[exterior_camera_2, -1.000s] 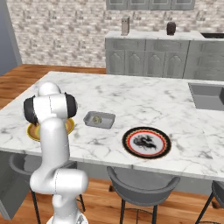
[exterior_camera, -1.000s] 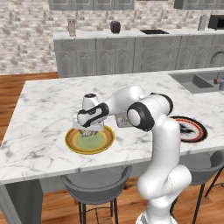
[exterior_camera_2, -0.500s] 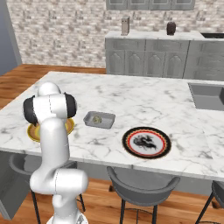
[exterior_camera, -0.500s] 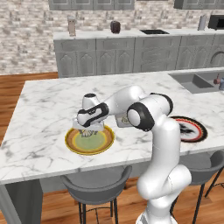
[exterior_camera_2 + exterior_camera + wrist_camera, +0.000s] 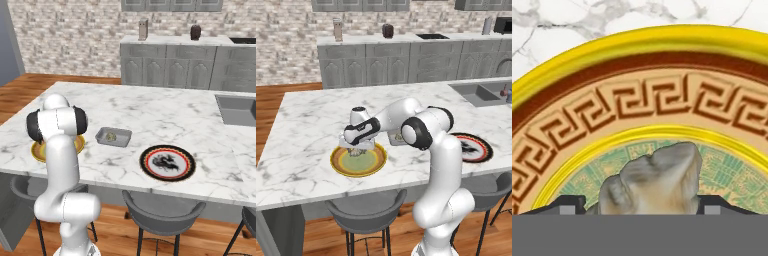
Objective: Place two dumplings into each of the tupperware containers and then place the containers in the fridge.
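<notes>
A pale crimped dumpling [image 5: 652,180] lies in the middle of a round yellow-orange plate [image 5: 342,163]. My gripper [image 5: 357,148] is down over that plate. Its jaws stand open on either side of the dumpling, with a small gap left at each fingertip [image 5: 569,204]. One grey tupperware container [image 5: 113,136] sits on the marble island to the right of the plate, and it holds a dumpling [image 5: 111,135]. In the left base view the arm covers most of that container. The fridge is out of view.
A black-and-red rimmed plate [image 5: 167,162] lies further right on the island [image 5: 301,120], near its front edge. A sink [image 5: 239,107] is set in at the far right. Stools [image 5: 363,210] stand under the front edge. Grey cupboards [image 5: 376,62] line the back wall.
The arm has stayed over the yellow plate with hardly any shift. Nothing on the island has moved.
</notes>
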You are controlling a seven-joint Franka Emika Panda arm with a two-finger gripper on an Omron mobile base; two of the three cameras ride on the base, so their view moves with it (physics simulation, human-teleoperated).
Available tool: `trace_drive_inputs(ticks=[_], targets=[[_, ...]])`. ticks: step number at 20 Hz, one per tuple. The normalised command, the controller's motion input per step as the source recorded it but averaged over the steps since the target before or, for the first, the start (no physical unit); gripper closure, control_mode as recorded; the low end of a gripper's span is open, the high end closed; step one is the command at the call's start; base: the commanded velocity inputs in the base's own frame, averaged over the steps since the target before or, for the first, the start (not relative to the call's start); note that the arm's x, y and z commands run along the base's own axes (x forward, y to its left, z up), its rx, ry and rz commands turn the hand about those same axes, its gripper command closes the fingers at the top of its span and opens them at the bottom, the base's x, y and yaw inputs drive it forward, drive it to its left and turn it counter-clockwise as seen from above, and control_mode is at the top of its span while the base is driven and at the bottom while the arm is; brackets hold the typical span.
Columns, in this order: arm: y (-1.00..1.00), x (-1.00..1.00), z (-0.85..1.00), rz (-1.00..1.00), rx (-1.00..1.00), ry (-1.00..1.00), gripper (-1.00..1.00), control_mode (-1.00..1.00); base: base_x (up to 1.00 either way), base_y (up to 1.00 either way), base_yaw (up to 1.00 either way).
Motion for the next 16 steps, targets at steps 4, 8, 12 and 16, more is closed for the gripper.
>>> trace_drive_inputs(ticks=[4, 8, 12, 16], targets=[[0.00, 0.00, 0.00, 0.00, 0.00, 0.00, 1.00, -1.00, 0.00, 0.00, 0.00], [-0.08, -0.03, 0.08, 0.06, 0.00, 0.00, 1.00, -1.00, 0.00, 0.00, 0.00], [-0.37, -0.09, 0.48, 0.10, 0.00, -0.01, 1.00, -1.00, 0.00, 0.00, 0.00], [-0.49, 0.00, 0.56, 0.01, 0.01, 0.00, 1.00, -1.00, 0.00, 0.00, 0.00]])
